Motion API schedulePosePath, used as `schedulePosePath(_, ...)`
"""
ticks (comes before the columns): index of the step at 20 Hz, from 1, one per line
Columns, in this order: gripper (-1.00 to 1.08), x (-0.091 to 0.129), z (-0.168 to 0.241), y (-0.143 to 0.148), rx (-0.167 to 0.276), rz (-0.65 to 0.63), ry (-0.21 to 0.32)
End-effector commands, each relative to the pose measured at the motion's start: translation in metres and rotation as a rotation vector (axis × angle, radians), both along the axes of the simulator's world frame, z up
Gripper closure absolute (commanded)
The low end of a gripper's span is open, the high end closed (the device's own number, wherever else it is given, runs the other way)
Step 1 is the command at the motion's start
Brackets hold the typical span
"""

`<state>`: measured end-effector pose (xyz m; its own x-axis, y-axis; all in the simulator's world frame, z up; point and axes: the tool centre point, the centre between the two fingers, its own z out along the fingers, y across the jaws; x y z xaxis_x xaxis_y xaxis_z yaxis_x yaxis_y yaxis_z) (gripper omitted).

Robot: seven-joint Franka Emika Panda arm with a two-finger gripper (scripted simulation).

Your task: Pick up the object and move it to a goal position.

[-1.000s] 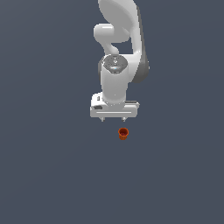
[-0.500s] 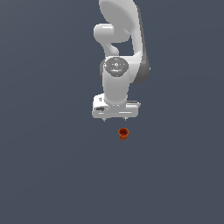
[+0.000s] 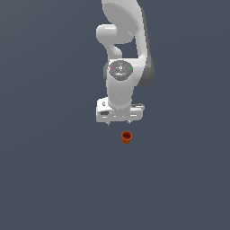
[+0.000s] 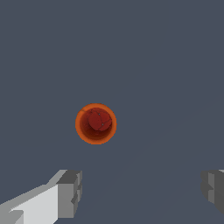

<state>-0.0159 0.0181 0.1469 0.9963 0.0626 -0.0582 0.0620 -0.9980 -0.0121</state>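
The object (image 3: 126, 137) is a small orange-red tapered cup standing upright on the grey floor, just below the white hand in the exterior view. In the wrist view I look down into its round mouth (image 4: 96, 124), with the dark red bottom showing inside the orange rim. My gripper (image 3: 119, 122) hangs above the floor, apart from the cup and slightly toward the exterior view's left of it. It is open: the grey fingertips (image 4: 70, 193) stand far apart with nothing between them, and the cup lies outside their gap.
The floor (image 3: 49, 170) is a plain dark grey surface all round. The white arm (image 3: 123, 54) rises behind the hand toward the top of the exterior view.
The hand has dropped slightly and shifted a little toward the exterior view's right, closer to the cup. The cup has stayed where it was.
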Motion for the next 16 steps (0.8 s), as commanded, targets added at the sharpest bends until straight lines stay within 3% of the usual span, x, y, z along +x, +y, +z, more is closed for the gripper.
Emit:
schedulePosePath(1, -0.92, 0.001, -0.003, 0.002, 0.0, 0.024, -0.002)
schedulePosePath(16, -0.92, 0.018, -0.044, 0.032, 0.002, 0.375, -0.043)
